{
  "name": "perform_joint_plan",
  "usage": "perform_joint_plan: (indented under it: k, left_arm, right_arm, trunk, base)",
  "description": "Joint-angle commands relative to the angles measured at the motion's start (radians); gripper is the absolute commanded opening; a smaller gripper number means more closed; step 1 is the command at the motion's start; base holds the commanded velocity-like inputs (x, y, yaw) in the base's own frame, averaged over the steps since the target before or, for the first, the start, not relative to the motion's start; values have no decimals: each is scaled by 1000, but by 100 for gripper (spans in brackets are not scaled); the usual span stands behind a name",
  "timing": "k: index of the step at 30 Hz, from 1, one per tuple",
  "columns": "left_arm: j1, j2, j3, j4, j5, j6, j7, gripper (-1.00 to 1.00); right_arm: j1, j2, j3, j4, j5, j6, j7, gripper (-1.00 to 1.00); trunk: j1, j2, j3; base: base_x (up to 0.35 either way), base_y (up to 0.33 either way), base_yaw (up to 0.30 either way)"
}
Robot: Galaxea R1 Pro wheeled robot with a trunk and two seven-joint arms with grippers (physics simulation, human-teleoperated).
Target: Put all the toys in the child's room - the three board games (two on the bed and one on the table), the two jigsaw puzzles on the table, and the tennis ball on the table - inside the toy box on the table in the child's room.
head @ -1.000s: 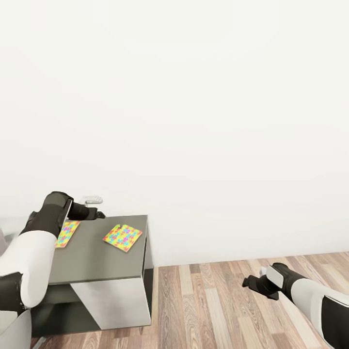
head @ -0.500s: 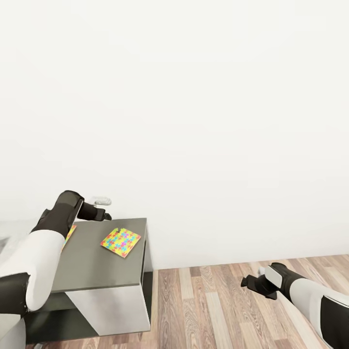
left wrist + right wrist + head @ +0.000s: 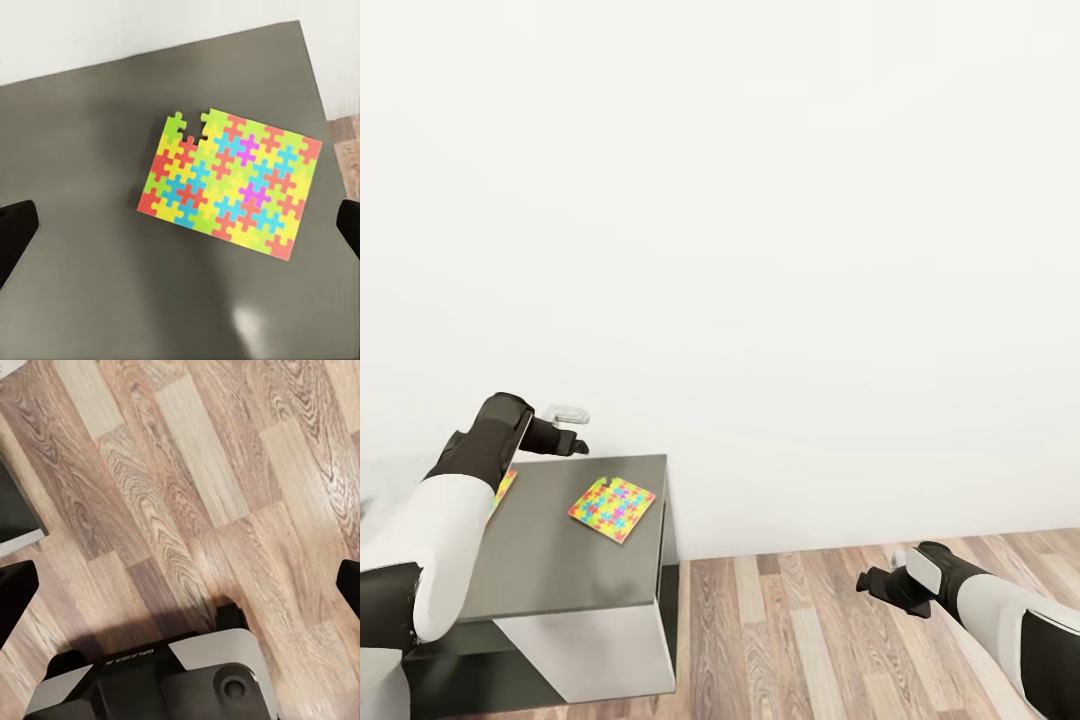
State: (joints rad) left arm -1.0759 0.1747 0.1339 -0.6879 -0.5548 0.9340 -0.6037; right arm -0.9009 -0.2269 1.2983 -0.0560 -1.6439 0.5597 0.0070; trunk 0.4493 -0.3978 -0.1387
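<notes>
R gripper (image 3: 868, 581) low at the near right of head view, hovering over wood floor (image 3: 810, 640), nothing in it. R wrist view: both fingertips (image 3: 15, 592) sit at opposite edges of the frame, so jaws wide apart, plank floor (image 3: 195, 495) between them, robot's own base (image 3: 165, 682) below the cam. Dark corner of the table (image 3: 15, 510) at one edge of that view.

L arm reaches fwd over the grey table (image 3: 560, 570), near left of head view. Table has a flat dark-grey top, white side panel, dark lower part. L gripper (image 3: 575, 447) is high above the tabletop, short of the far edge; head view too small to tell jaw gap. L wrist view: fingertips (image 3: 15, 232) at both frame edges, well apart, holding nothing, looking down on the tabletop (image 3: 90, 135).

Jigsaw puzzle (image 3: 612, 508) lies flat on the tabletop toward its right side, multicolour, one notch missing along an edge (image 3: 229, 192). Not touched by either gripper. 2nd jigsaw puzzle (image 3: 503, 490) also flat on the table, further left, mostly hidden behind L forearm, just a coloured strip visible.

Small white piece seen at L gripper is part of the gripper itself. Beyond: plain white wall (image 3: 760, 250).
</notes>
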Motion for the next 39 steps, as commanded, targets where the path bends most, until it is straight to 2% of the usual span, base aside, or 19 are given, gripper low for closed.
perform_joint_plan:
  k: [1, 10, 24, 31, 39]
  left_arm:
    - [-1, 0, 3, -1, -10, 2, -9, 100]
    - [-1, -1, 5, -1, -10, 0, -6, 100]
    - [-1, -3, 7, 3, -2, 1, -4, 100]
    - [-1, -5, 12, 102, 2, -8, 37, 100]
    - [-1, -14, 31, 128, 11, -40, 75, 100]
  right_arm:
    - [-1, -1, 7, -2, -4, 3, 1, 100]
    - [-1, 0, 7, -2, -4, 3, 1, 100]
    - [-1, 0, 7, -1, -4, 3, 1, 100]
    - [-1, 0, 7, -1, -4, 3, 1, 100]
    - [-1, 0, 8, -2, -4, 3, 1, 100]
  trunk:
    - [1, -2, -2]
    - [1, -2, -3]
    - [1, -2, -3]
    - [1, -2, -3]
    - [1, -2, -3]
  base:
    - [47, 44, 0]
    - [71, 109, 0]
    - [8, 13, 0]
    - [0, 0, 0]
    - [0, 0, 0]
